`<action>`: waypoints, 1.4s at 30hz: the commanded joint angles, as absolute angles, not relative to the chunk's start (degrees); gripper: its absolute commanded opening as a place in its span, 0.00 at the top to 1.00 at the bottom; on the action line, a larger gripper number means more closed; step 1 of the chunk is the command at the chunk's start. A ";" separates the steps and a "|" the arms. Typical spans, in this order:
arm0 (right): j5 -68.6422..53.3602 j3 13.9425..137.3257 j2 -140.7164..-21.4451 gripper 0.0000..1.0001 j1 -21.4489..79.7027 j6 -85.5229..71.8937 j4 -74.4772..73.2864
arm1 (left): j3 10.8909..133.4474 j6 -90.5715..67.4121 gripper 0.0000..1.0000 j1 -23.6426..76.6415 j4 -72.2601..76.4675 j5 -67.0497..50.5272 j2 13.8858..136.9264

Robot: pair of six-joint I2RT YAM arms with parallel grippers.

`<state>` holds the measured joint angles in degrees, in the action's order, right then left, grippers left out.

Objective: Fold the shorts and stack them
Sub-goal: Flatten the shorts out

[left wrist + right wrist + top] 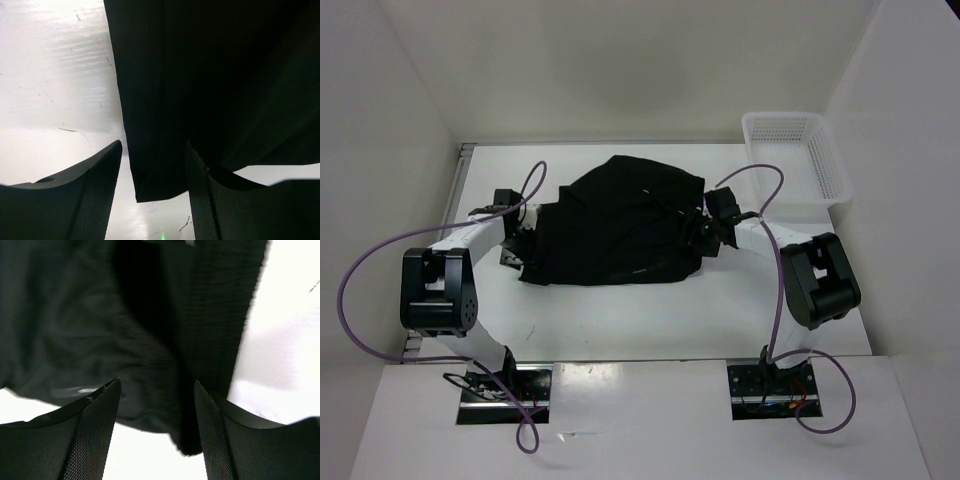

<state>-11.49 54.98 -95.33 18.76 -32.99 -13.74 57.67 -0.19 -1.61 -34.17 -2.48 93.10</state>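
Observation:
The black shorts lie rumpled in the middle of the white table. My left gripper is at their left edge. In the left wrist view it is open, with a corner of the shorts lying between its fingers. My right gripper is at the shorts' right edge. In the right wrist view it is open, with a fold of the shorts between its fingers. Neither gripper is closed on the fabric.
A white plastic mesh basket stands at the back right corner of the table. White walls enclose the table on the left, back and right. Purple cables loop off both arms.

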 commanded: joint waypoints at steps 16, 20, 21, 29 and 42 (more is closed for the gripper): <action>-19.67 53.97 -99.58 0.53 17.32 -32.43 -9.93 | 56.16 0.00 0.71 -2.20 -32.52 -8.35 97.21; -21.61 53.44 -99.58 0.59 17.31 -32.96 -9.23 | 56.16 0.00 0.93 -2.20 -32.52 -8.35 97.82; -21.62 53.44 -99.58 0.59 17.31 -32.96 -9.23 | 56.16 0.00 0.94 -2.20 -32.52 -8.35 97.82; -26.00 54.05 -96.78 1.00 15.56 -32.34 -13.96 | 55.02 0.00 1.00 -2.20 -33.66 -5.81 97.73; -27.94 47.37 -72.33 1.00 9.93 -34.54 -40.25 | 61.00 0.00 1.00 -2.20 -42.17 -5.44 93.25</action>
